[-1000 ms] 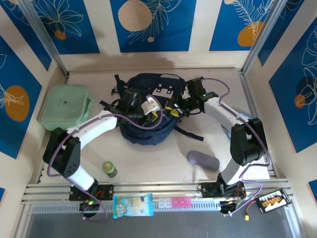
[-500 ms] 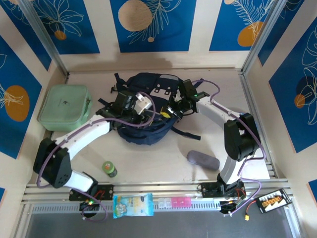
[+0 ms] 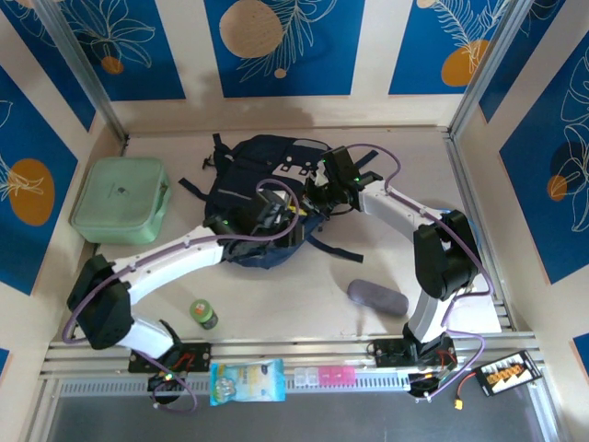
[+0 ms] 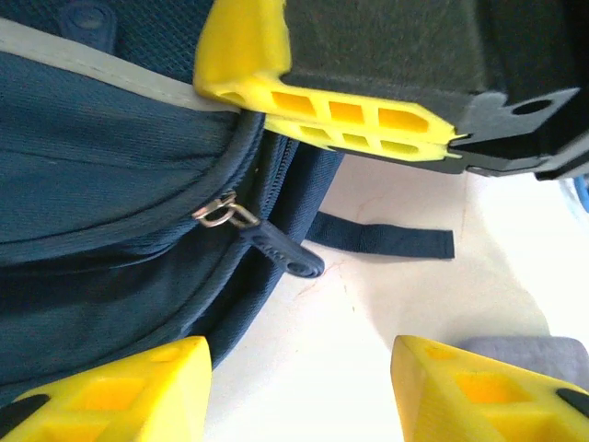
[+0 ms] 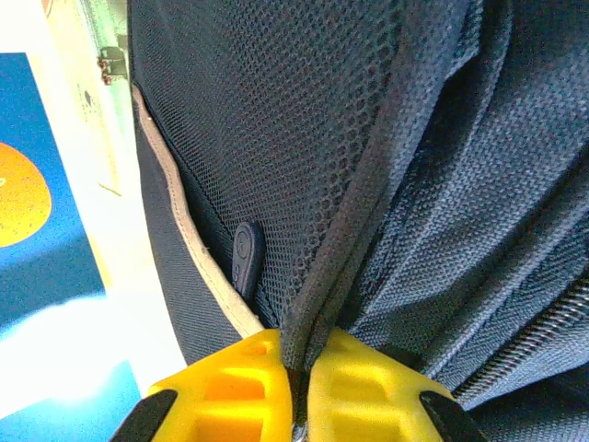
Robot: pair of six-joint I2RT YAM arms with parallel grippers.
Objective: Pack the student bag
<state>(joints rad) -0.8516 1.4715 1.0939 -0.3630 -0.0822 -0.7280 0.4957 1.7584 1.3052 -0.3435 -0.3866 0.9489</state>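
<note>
The left gripper (image 4: 299, 382) has shifted to the near edge of the student bag (image 4: 110, 184), jaws released; the right gripper (image 5: 296, 373) clenches a fold of its fabric.

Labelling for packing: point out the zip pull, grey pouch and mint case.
zip pull (image 4: 283, 254): left wrist view, dark tab
grey pouch (image 3: 376, 297): top view, middle
mint case (image 3: 118, 201): top view, lid centre
</note>
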